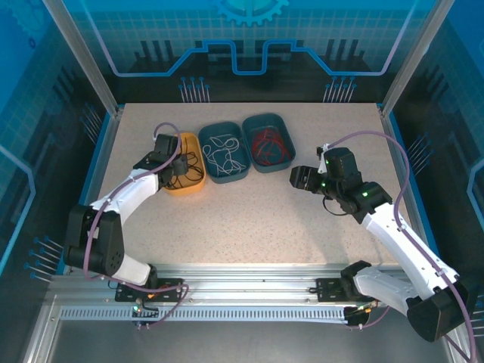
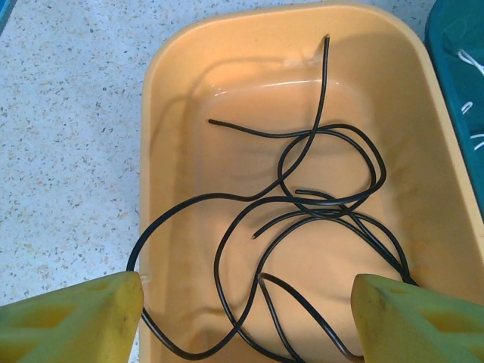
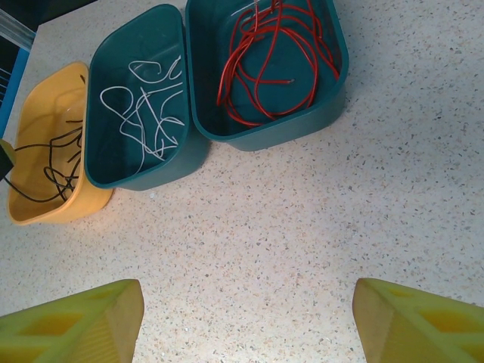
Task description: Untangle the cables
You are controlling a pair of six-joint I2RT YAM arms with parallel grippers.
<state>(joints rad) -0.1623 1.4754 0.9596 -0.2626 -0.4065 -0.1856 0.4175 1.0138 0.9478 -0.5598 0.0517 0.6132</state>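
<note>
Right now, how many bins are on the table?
3. The yellow bin on the left holds the black cable, the middle teal bin holds the white cable, and the right teal bin holds the red cable. None seem hidden.

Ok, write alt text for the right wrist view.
Three bins sit in a row on a speckled table: a yellow bin holding a black cable, a teal bin holding a white cable, and a second teal bin holding a red cable. The right end effector hangs open above bare table.
</note>
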